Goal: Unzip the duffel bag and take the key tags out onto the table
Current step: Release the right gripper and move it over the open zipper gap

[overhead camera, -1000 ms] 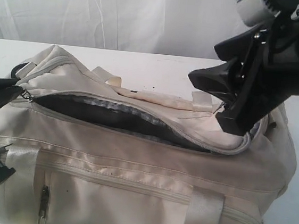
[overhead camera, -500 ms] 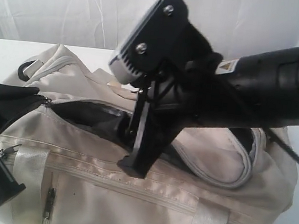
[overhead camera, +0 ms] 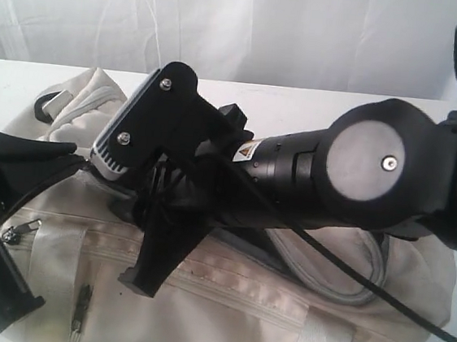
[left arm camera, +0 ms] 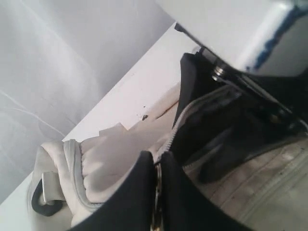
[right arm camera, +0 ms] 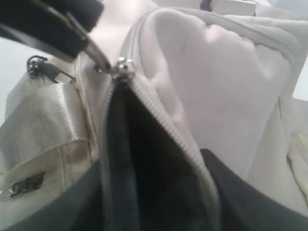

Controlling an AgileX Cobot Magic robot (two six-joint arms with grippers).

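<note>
Swung right gripper (right arm camera: 154, 192) from zip's far end into unzipped cream-white fabric duffel bag (overhead camera: 221, 317), jaws apart, empty. Holding metal zipper pull (right arm camera: 101, 60) clamped in left gripper (left arm camera: 157, 183). No sight of coloured plastic key tags; probably inside.

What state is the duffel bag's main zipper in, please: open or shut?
Open: the duffel bag has its zipper parted, showing dark lining.

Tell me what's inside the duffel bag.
Through the unzipped opening of the duffel bag, only dark lining shows. No key tags are visible; the deeper interior is in shadow, and the right arm blocks the opening in the exterior view.
</note>
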